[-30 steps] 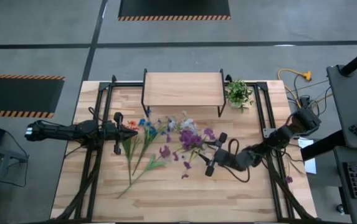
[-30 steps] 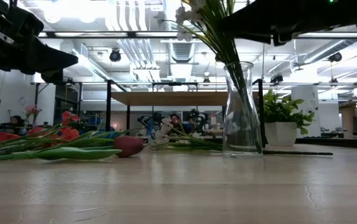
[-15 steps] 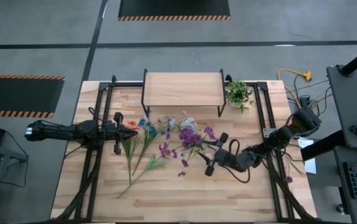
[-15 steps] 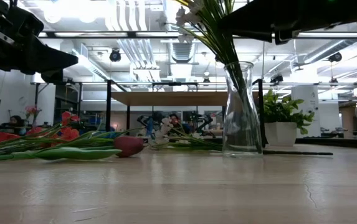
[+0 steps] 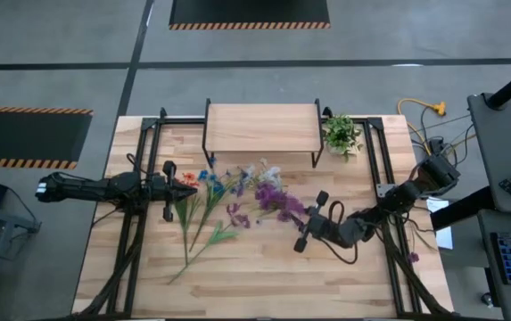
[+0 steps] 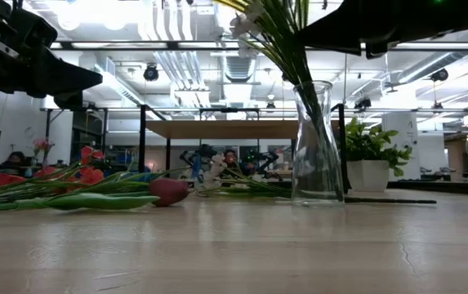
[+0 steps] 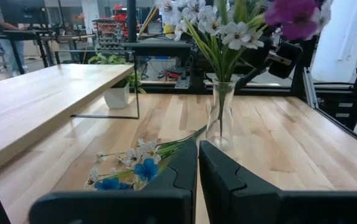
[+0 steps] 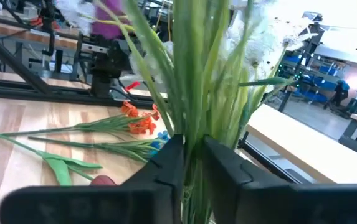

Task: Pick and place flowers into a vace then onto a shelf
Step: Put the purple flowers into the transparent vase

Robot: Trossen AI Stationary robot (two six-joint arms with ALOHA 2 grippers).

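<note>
Left gripper (image 5: 167, 190) closed, empty, hovering at table's left; loose flowers (image 5: 203, 198) lie on tabletop (image 5: 237, 276) just right of its fingertips. Vace (image 6: 314, 143) stands upright further right, white blooms in it, under right gripper (image 5: 307, 219), whose fingers (image 8: 166, 163) are clamped on green stems (image 8: 194, 93) with purple blossoms (image 5: 277, 201). Shelf (image 5: 261, 127) sits beyond both grippers, bare

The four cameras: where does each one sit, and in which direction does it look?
High: overhead, straight down on both arms, the shelf and flowers.
Low: table height, level at the vase; arms overhead.
Left wrist: behind the shut left claw, facing the vase.
Right wrist: behind the right claw, closed around stems.
All four show flowers.
</note>
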